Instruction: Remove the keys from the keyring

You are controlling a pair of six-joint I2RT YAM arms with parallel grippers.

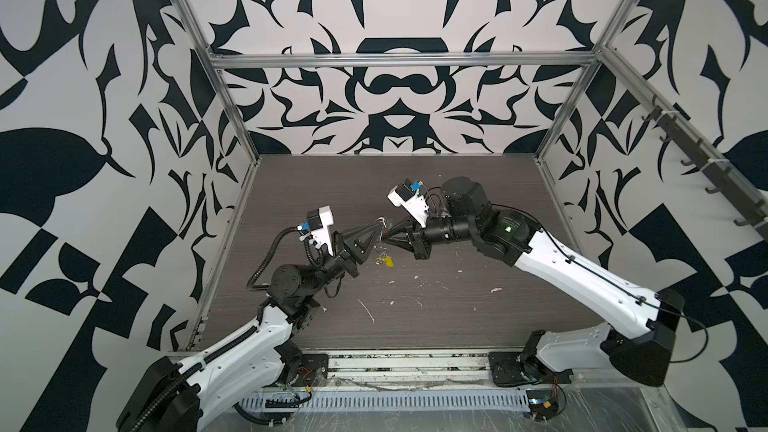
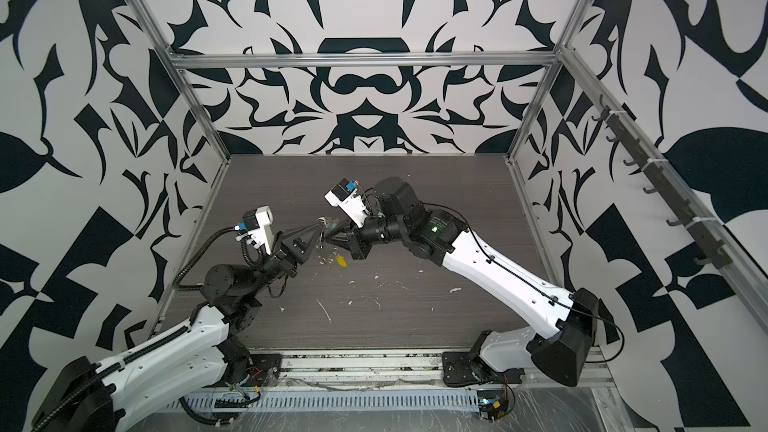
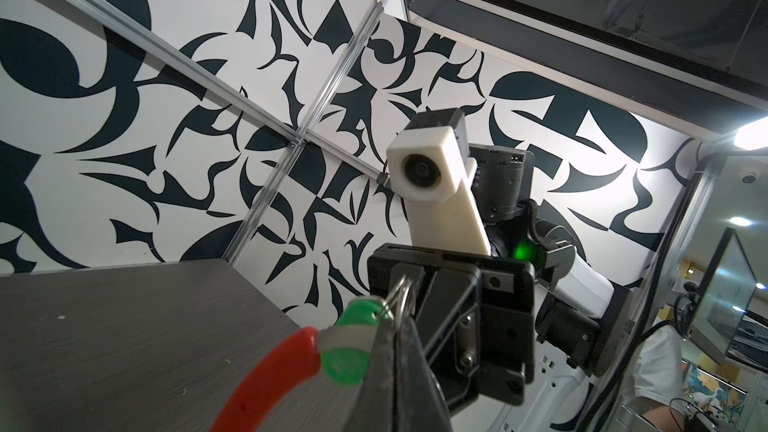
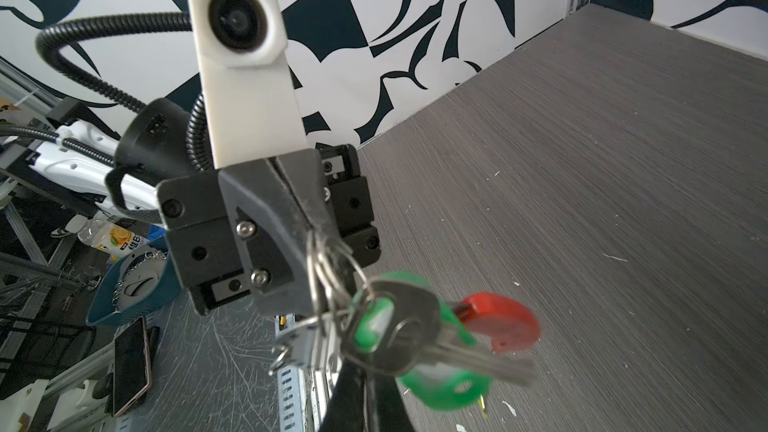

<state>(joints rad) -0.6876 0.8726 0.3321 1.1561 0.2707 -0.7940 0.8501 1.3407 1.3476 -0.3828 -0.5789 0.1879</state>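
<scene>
Left gripper (image 4: 309,236) clamps the keyring (image 3: 266,371) aloft; right gripper (image 1: 387,238) pinches the keys (image 4: 399,338) just beside.

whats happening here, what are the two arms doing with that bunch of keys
The keyring is up in the air between the two grippers. The left gripper is shut on its silver rings; the right gripper is shut close by the green key, though what it pinches is hidden. The green key is still on. A yellow key shows below, hanging or lying on the table, I cannot tell.
</scene>
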